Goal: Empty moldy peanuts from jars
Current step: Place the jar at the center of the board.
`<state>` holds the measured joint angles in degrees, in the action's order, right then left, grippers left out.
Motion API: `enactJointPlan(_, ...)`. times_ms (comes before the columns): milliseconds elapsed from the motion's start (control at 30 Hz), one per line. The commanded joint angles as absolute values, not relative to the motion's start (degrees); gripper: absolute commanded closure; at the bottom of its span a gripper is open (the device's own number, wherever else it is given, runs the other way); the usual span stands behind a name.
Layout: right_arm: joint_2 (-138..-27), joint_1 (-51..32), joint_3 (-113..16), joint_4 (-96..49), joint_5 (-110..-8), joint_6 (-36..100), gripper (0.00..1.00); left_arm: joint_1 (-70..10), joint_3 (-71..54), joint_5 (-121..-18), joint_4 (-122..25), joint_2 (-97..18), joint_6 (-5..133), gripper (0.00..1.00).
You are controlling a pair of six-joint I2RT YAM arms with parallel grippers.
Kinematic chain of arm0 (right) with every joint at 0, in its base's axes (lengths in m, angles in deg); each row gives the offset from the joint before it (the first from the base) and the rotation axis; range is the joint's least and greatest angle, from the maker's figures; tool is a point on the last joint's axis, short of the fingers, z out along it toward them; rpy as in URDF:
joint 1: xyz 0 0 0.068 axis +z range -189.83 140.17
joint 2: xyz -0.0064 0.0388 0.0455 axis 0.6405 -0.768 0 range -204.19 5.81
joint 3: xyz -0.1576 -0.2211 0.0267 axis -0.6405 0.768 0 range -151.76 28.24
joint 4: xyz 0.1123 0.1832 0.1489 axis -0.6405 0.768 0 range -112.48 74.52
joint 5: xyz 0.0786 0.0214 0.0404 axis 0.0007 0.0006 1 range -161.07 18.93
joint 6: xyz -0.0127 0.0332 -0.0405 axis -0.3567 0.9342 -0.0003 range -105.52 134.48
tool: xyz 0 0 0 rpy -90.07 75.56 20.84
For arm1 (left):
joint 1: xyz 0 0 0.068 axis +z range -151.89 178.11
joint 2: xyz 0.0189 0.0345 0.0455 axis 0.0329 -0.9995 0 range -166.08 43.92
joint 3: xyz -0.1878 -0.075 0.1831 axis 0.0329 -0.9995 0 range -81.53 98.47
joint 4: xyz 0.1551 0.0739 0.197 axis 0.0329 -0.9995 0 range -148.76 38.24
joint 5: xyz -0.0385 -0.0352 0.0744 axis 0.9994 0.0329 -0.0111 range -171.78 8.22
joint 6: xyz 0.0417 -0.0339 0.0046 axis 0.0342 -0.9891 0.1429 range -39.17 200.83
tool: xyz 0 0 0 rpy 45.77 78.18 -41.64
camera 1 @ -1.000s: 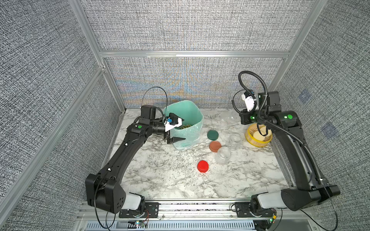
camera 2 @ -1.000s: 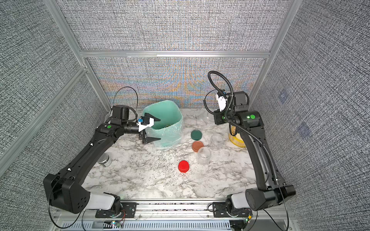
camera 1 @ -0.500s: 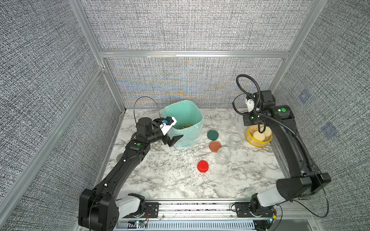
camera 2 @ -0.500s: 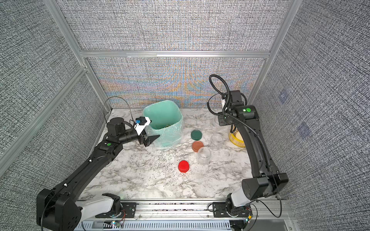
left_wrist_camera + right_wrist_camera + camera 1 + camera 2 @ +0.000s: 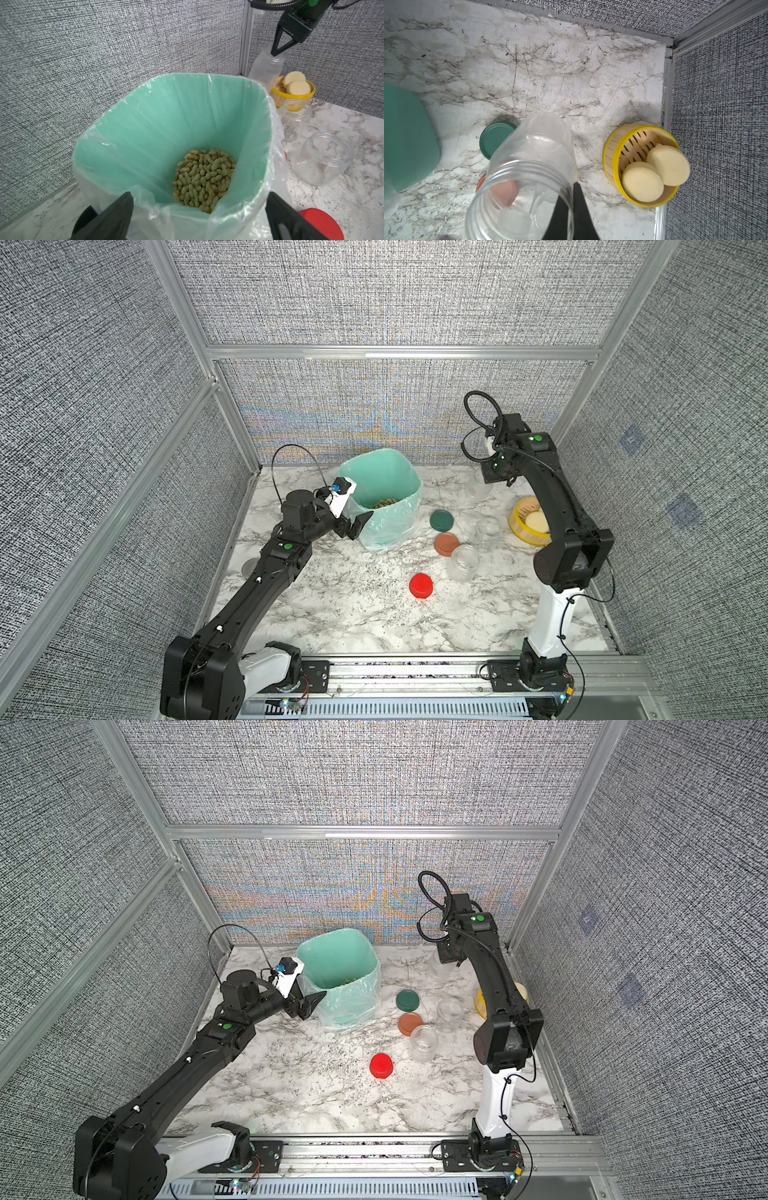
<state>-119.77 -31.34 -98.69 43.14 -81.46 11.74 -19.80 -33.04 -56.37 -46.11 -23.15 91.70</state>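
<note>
l claw [image 5: 198, 197] spread wide, just beside mint bin [image 5: 166, 116] w/ clear liner. moldy peanuts [image 5: 204, 178] heaped in bin bottom. r claw [image 5: 574, 191] pinching rim of clear jar [image 5: 529, 166]; jar empty, tilted, off worktop [image 5: 353, 614] near back-right corner. two other jars [image 5: 464, 562] [image 5: 488, 531] upright, lidless, empty. dark green lid [image 5: 441, 520], terracotta lid [image 5: 446, 544] btwn bin & jars; red lid [image 5: 421, 585] nearer front.

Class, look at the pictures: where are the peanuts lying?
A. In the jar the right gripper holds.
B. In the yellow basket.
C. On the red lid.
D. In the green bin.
D: the left wrist view shows the peanuts heaped in the green bin; the jar in the right gripper is empty.
</note>
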Motion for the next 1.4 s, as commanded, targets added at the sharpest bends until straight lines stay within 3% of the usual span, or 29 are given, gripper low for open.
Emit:
enactJointPlan(0, -122.9, -31.3, -100.5, 42.5, -82.1, 11.2, 1.00, -19.8, -33.5, -58.0, -45.1, -22.3, 91.3, 0.00)
enactJointPlan(767, -131.7, -31.5, -96.6, 38.9, -80.4, 11.4, 0.99, -19.8, -37.1, -64.7, -44.1, -17.4, 92.3, 0.00)
enactJointPlan(933, -131.8, -31.6, -96.3, 38.6, -80.4, 11.7, 0.89, -19.8, -37.1, -64.7, -44.6, -17.6, 92.7, 0.00)
enactJointPlan(1167, -130.1, -31.8, -94.1, 36.7, -79.9, 11.7, 0.65, -19.8, -36.9, -65.2, -45.1, -17.7, 93.2, 0.00)
enactJointPlan(1367, -127.7, -31.8, -92.2, 34.7, -80.0, 11.7, 0.54, -19.8, -36.3, -65.5, -44.9, -18.5, 93.1, 0.00)
